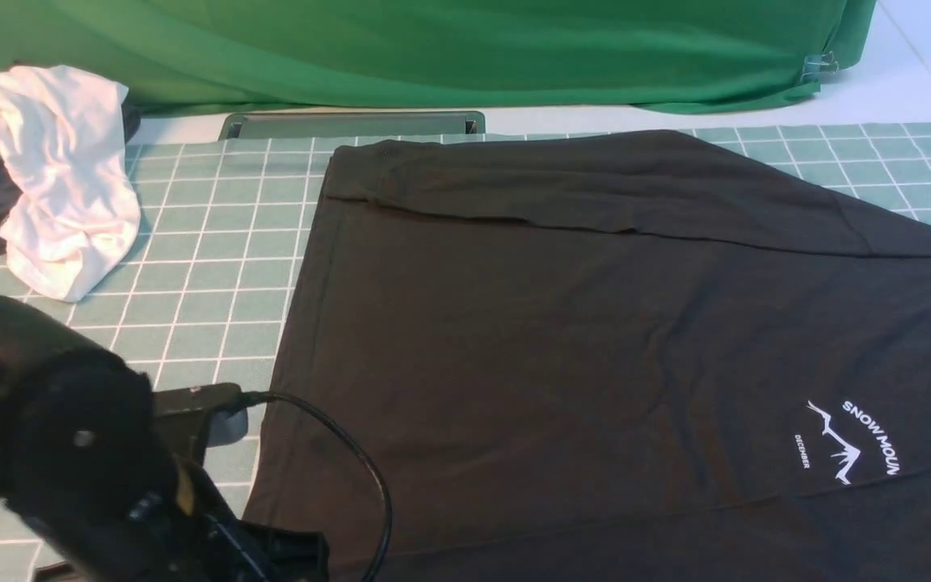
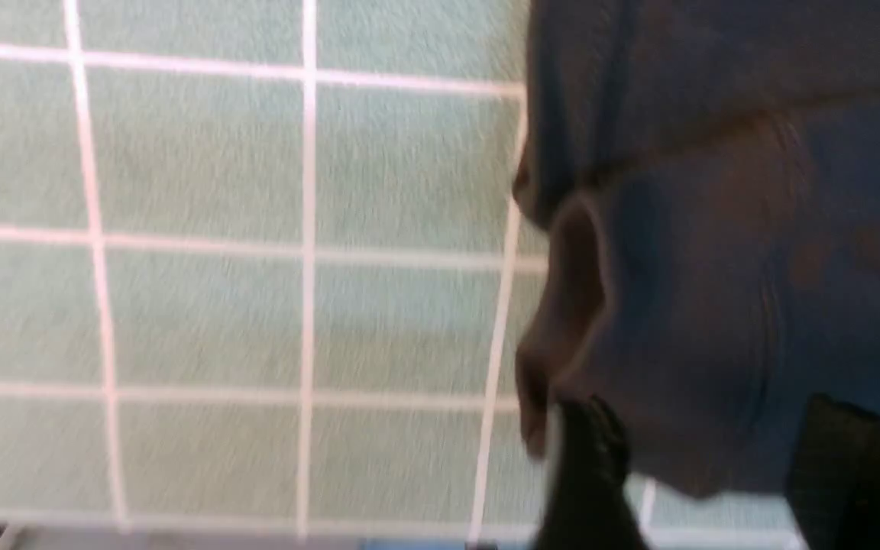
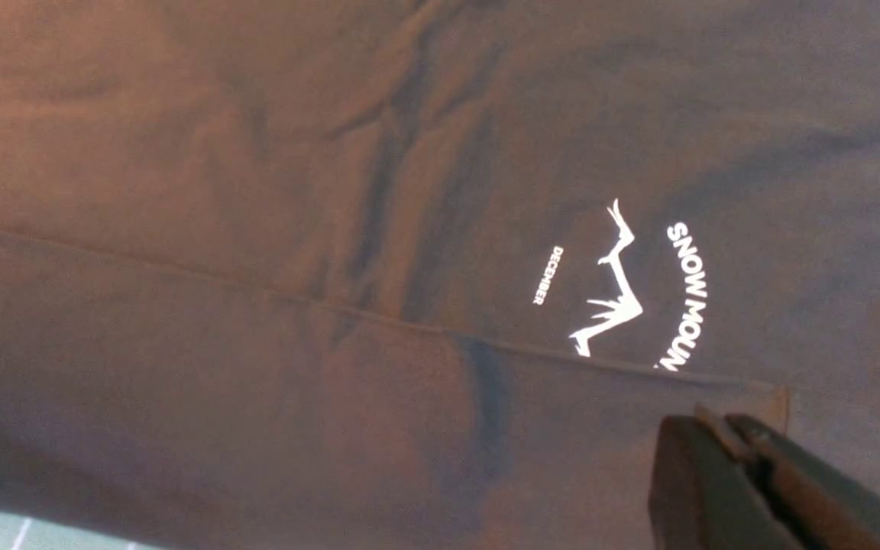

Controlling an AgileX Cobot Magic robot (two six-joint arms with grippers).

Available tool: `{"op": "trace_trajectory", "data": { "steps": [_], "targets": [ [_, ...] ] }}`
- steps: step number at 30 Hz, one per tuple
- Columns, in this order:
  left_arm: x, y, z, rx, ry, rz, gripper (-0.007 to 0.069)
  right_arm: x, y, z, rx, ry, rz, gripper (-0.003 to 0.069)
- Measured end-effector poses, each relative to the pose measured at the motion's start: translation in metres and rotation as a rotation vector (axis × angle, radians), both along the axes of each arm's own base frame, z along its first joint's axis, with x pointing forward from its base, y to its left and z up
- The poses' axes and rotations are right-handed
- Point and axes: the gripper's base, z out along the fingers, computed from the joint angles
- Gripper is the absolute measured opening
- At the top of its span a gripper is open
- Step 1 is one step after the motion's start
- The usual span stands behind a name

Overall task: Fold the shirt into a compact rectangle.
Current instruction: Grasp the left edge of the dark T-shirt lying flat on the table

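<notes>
Shirt point(image 1: 554, 323) on green grid mat point(image 1: 207, 267), green backdrop point(image 1: 433, 48) — left tool point(image 2: 703, 416) parted, right tool point(image 3: 715, 422) pinching fold.

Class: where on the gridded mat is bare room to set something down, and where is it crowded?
Free: the mat strip between the white garment and the left edge of the shirt; the far right corner beyond the shirt. Crowded: centre and right under the shirt; near left, the left arm.
</notes>
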Motion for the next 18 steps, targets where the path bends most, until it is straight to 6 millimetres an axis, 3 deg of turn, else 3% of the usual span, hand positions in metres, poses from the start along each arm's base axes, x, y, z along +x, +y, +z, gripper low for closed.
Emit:
{"op": "trace_trajectory", "data": {
  "steps": [4,9,14,18],
  "targets": [
    [0.011,-0.005,-0.022,0.021,-0.002,-0.012,0.0451,0.000,0.000,0.000,0.000,-0.002,0.000,0.0031],
    [0.021,-0.009,-0.038,0.046,-0.008,-0.027,0.0466,0.000,0.000,0.000,0.000,-0.004,-0.001,0.0031],
    [0.022,-0.010,-0.045,0.061,0.010,-0.026,0.0431,0.001,0.000,0.000,0.001,-0.008,-0.001,0.0031],
    [0.023,-0.010,-0.045,0.060,0.010,0.024,0.0324,0.001,0.000,0.001,0.001,-0.011,-0.002,0.0032]
  ]
}}
